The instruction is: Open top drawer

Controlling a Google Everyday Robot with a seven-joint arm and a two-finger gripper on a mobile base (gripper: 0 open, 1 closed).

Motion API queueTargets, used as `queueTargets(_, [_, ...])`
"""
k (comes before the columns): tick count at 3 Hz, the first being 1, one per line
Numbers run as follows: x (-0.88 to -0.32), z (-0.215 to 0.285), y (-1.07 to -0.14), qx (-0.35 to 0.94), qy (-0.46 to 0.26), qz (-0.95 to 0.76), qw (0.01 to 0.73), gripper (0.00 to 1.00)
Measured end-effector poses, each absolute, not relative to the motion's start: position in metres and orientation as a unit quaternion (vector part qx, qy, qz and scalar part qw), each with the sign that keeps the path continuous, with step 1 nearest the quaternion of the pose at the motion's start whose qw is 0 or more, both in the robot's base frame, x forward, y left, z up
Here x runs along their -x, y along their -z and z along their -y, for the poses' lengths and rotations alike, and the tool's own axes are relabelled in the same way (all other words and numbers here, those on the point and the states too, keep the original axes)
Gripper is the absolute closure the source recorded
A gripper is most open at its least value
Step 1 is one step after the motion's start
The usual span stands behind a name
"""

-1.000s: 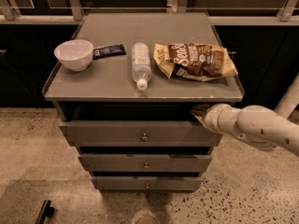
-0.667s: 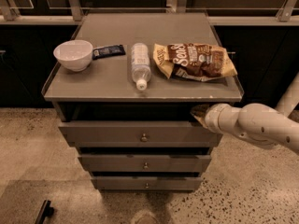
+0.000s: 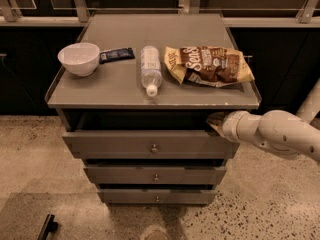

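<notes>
The top drawer (image 3: 150,143) is the tallest grey front of three, with a small round metal knob (image 3: 154,148) at its centre. It stands pulled out, with a dark gap showing between its top edge and the cabinet top. My gripper (image 3: 216,122) is at the drawer's upper right corner, reaching into that gap just under the countertop edge. The white arm (image 3: 280,134) comes in from the right.
On the cabinet top (image 3: 115,91) lie a white bowl (image 3: 78,58), a dark snack bar (image 3: 116,55), a clear water bottle (image 3: 150,69) on its side and a chip bag (image 3: 210,65). Two shorter drawers (image 3: 155,175) sit below. The floor is speckled.
The camera view has not shifted; the arm and gripper stay at the drawer's right corner, and the drawer looks as far out as before.
</notes>
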State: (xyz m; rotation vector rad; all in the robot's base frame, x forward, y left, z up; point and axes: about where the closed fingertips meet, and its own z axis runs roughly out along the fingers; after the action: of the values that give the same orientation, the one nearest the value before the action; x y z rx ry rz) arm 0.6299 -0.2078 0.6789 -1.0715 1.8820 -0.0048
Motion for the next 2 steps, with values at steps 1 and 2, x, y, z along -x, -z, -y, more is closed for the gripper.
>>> queueTargets(1, [-0.6202, 0.2042, -0.6762, 0.444, -0.016, -0.767, 0.462, 1.0])
queueTargets(2, [-0.6202, 0.2042, -0.6774, 0.444, -0.016, -0.767, 0.462, 1.0])
